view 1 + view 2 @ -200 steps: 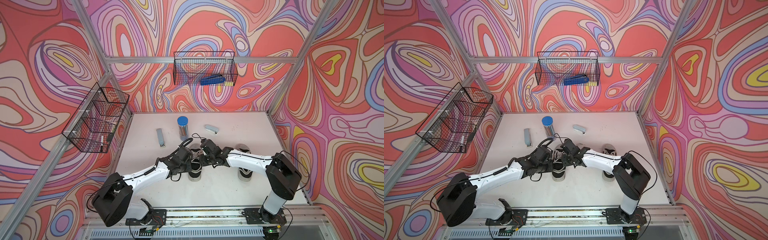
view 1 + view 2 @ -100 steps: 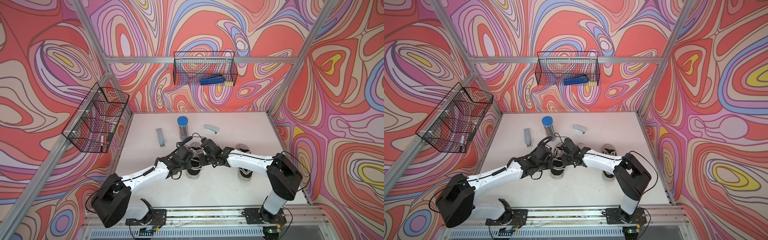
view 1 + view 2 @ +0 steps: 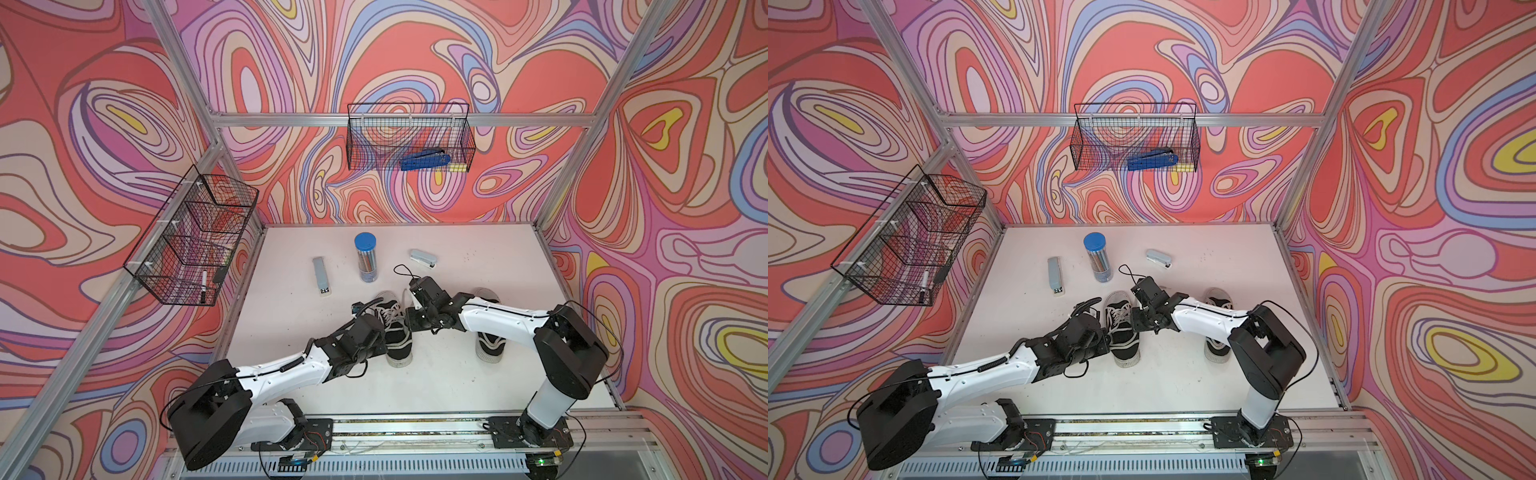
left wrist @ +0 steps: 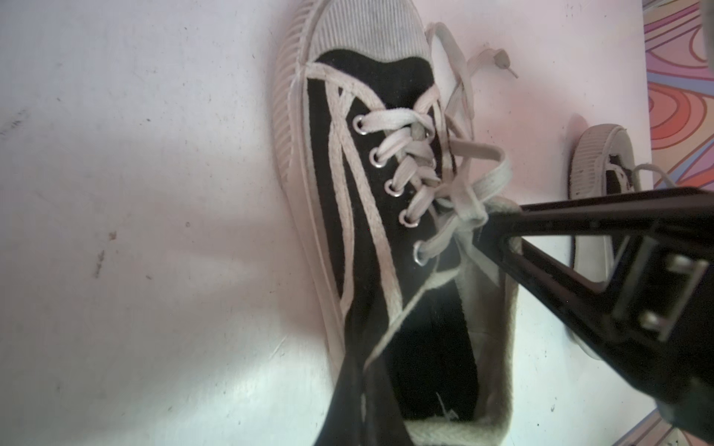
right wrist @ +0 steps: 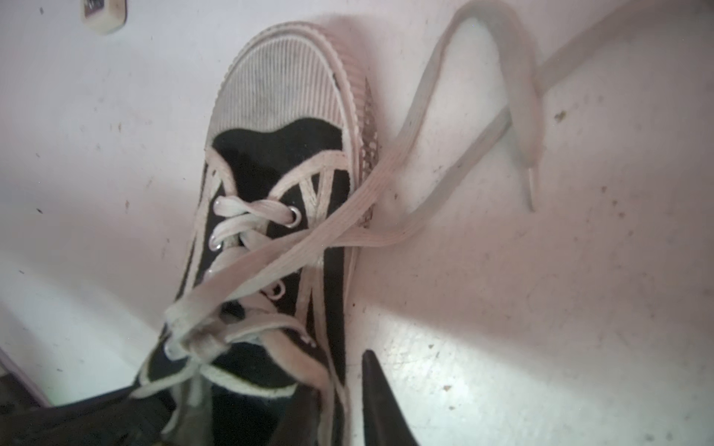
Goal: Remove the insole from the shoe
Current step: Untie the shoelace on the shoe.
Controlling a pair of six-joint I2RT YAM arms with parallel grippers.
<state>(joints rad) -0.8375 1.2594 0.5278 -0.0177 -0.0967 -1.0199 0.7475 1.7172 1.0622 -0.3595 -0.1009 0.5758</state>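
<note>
- Black canvas shoe, ribbed toe cap, flat white laces, on the worktop.
- Dark insole lies flat inside.
- Left jaws pinch its collar; right jaws stand parted.

No lettering, brand, label or number is legible anywhere, not even on the shoe.

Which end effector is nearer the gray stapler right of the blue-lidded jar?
Right. The right end effector is at the laces of the shoe, on the side facing the stapler; the left end effector is at its heel opening, farther away.
</note>
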